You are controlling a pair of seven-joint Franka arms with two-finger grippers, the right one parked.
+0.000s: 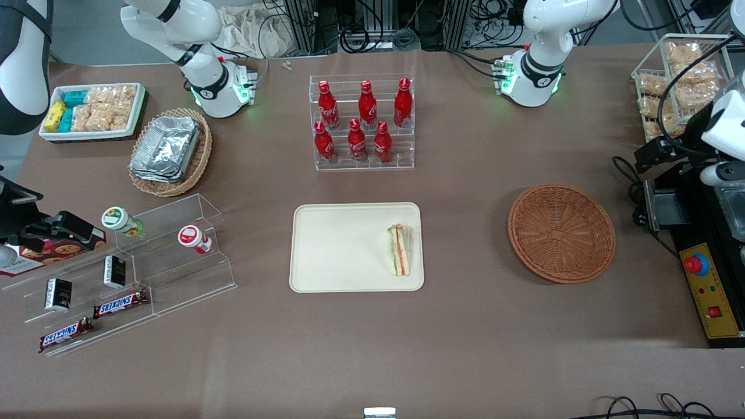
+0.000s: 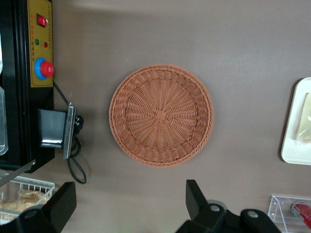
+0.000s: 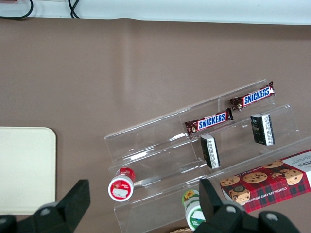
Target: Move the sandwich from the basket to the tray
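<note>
My gripper point(image 2: 129, 204) hangs high above the table with its fingers point(image 2: 197, 196) spread wide apart and nothing between them. Below me the round reddish-brown basket point(image 2: 161, 115) sits bare on the brown table point(image 1: 465, 326). The sandwich point(image 1: 398, 250) stands on its edge on the cream tray point(image 1: 337, 247), close to the tray edge nearest the basket, well apart from my fingers
</note>
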